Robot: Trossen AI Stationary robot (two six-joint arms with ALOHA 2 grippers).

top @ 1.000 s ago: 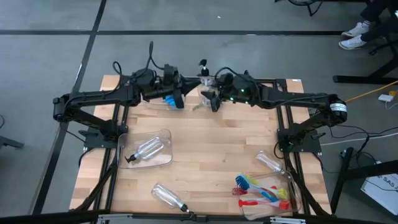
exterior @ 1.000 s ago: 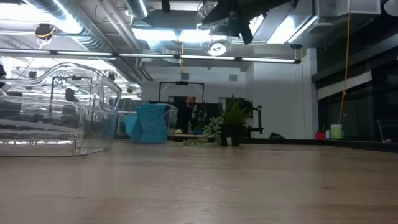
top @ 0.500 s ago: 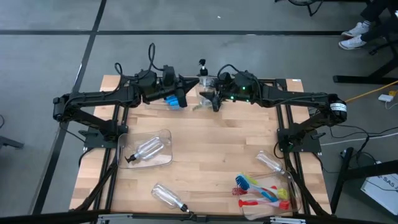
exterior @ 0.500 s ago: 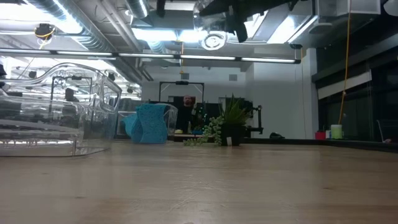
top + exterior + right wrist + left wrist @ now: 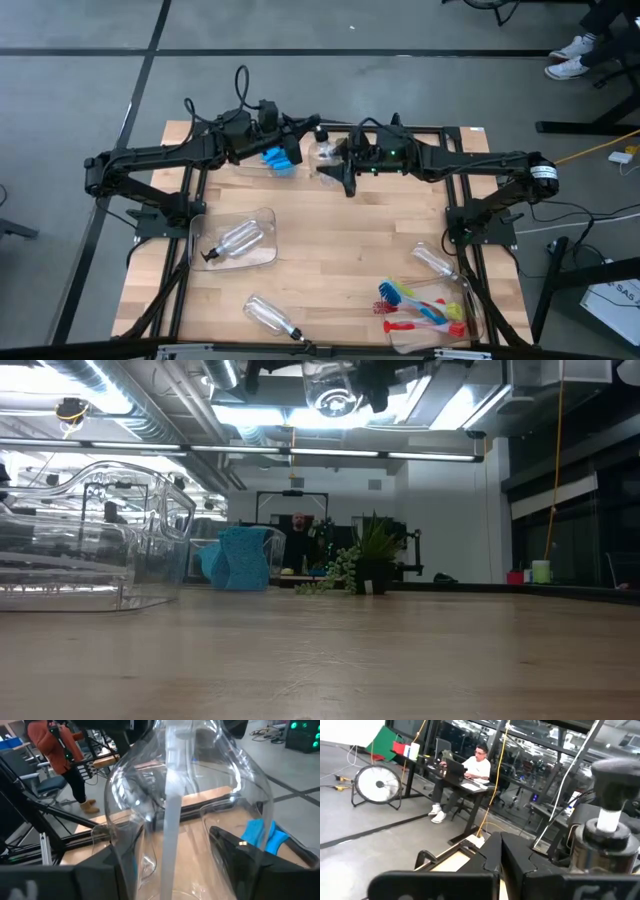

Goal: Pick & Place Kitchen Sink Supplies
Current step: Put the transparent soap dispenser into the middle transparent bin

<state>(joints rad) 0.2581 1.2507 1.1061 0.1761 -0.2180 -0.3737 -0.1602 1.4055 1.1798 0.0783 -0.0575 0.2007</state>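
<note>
Clear bottle w/ white tube inside is filling the view, sitting btwn right gripper fingers. Blue sponge is showing behind it; person in red top is standing beyond the table.

Even overhead light keeps shadows soft; ceiling strip lights glare in the low view, where the near surface blurs.

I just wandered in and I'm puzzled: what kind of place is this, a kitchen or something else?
Not a kitchen; probably a robotics lab or workshop. A wooden table stands on a bare concrete floor, ceiling ducts are exposed, and a person works at a laptop desk behind it.
</note>
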